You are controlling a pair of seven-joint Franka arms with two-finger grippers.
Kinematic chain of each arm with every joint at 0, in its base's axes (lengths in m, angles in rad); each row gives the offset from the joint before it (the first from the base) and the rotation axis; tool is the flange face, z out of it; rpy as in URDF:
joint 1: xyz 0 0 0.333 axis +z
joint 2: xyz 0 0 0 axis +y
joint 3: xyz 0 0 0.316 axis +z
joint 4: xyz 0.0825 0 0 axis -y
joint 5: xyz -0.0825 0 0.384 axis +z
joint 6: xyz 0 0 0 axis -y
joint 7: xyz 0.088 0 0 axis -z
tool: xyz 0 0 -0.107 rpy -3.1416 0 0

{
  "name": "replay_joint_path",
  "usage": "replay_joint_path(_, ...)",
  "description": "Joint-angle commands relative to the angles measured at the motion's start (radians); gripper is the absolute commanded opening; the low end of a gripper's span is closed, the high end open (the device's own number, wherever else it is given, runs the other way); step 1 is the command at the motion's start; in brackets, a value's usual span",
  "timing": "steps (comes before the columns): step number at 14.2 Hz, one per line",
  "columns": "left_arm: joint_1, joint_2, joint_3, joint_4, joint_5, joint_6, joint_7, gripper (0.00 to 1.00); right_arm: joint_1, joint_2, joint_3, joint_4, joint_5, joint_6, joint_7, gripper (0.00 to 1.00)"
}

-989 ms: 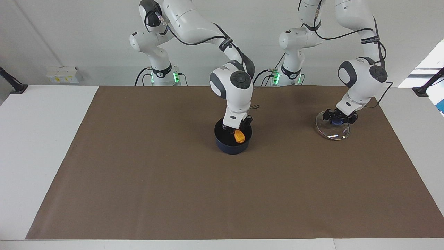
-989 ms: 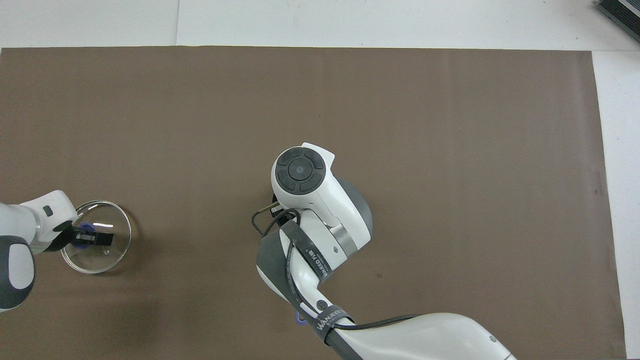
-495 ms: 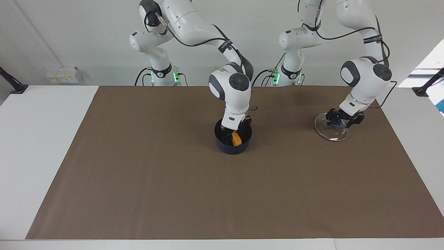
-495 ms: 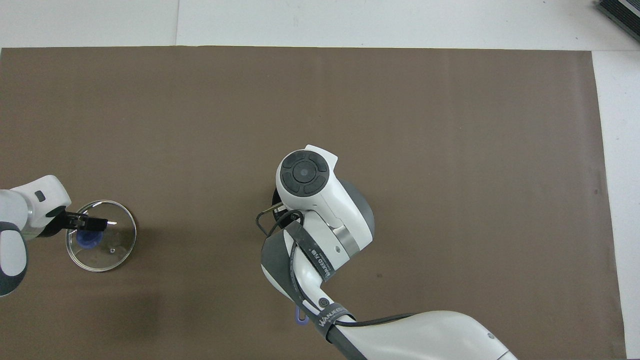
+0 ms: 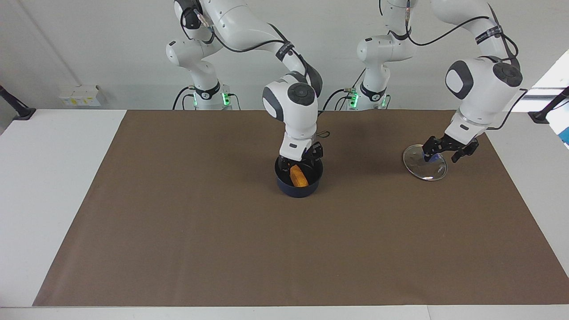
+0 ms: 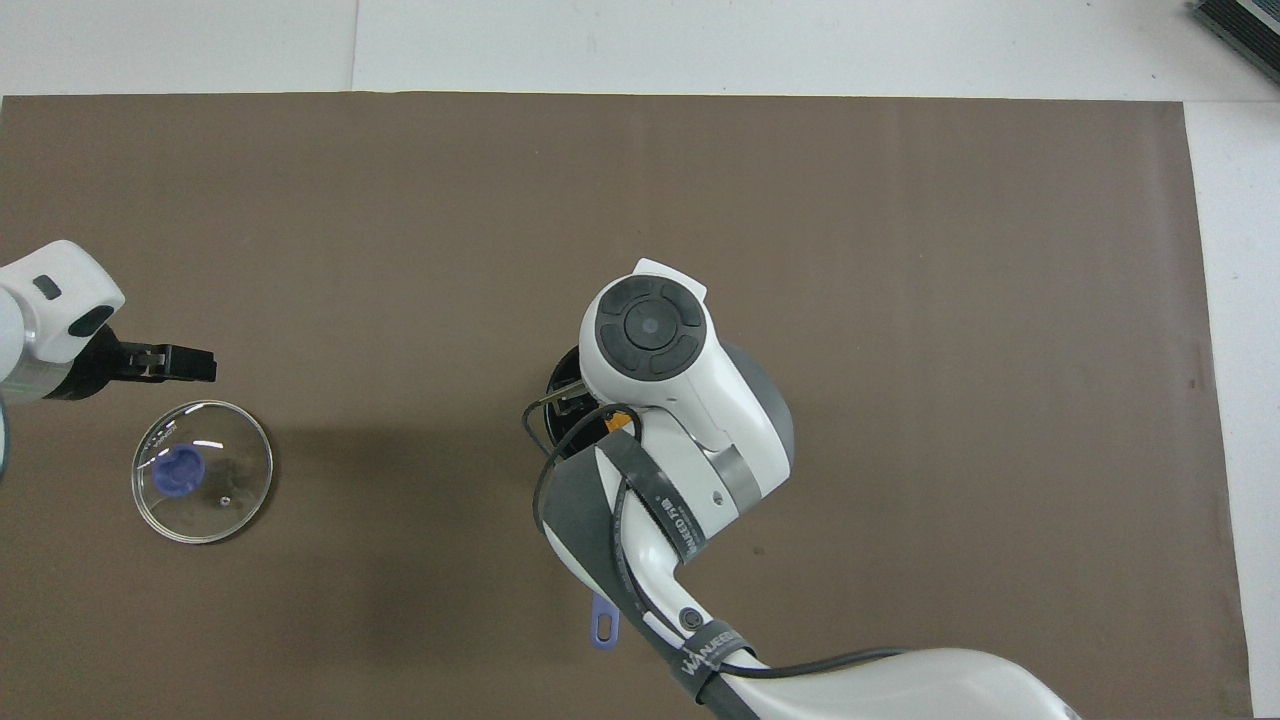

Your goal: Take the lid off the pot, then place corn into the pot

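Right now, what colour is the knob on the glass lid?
Blue; the knob of the lid shows best in the overhead view.

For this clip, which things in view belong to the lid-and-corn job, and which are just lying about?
Job:
- lid, flat on the mat toward the left arm's end
- pot
- corn, lying in the pot
- left gripper, open, raised off to the side of the lid
- right gripper, open, over the pot

Lying about:
- brown mat
- white boxes by the wall

Clear glossy glass lid [image 5: 424, 162] with plastic-looking blue knob; matt brown table cover [image 5: 222, 231]; bumpy corn [image 5: 299, 177]
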Motion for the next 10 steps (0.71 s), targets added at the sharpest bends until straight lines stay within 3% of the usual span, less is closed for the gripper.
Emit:
replay_joint_path(1,-0.034,0.030,0.009,0.111,-0.005,-0.083,-0.035,1.00,-0.085,-0.107,0.006,-0.021,-0.017,-0.064,-0.010,1.00)
replay_joint_path(5,-0.046,0.043,0.006,0.240,-0.003,-0.209,-0.060,1.00,-0.192,-0.156,0.001,0.050,-0.018,-0.177,-0.010,1.00)
replay_joint_path(10,-0.046,0.043,0.003,0.370,0.004,-0.350,-0.052,1.00,-0.346,-0.257,0.001,0.051,-0.026,-0.293,-0.021,1.00)
